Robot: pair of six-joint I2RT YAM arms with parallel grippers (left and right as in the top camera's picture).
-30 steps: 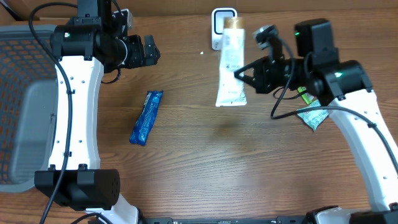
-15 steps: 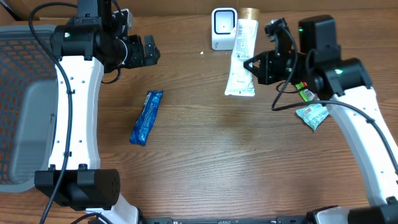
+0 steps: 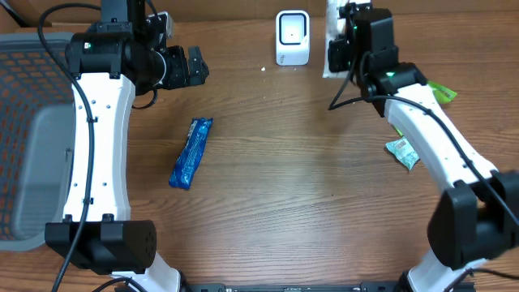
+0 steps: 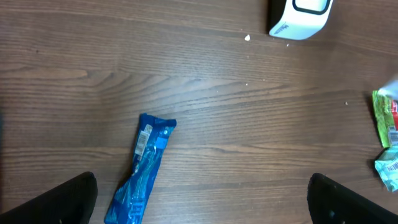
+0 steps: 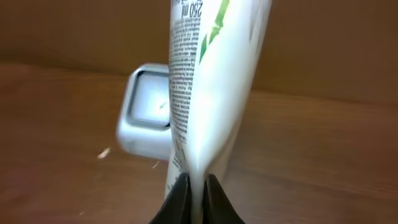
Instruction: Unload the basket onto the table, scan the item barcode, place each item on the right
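middle: table [image 3: 276, 211] wide open between blue packet [image 3: 190, 152] and teal packet [image 3: 403, 152] | back: tube [image 5: 211, 93] hangs just beside scanner [image 3: 292, 36], tight squeeze there | left edge: basket [image 3: 32, 81] blocks that side

I saw the overhead view evenly lit and sharp, its shadows faint. My right wrist view was dim and soft: the tube [image 5: 211, 81] glared white at twelve o'clock, and the scanner [image 5: 146, 115] at nine o'clock was blurred. The left wrist view looked crisp.
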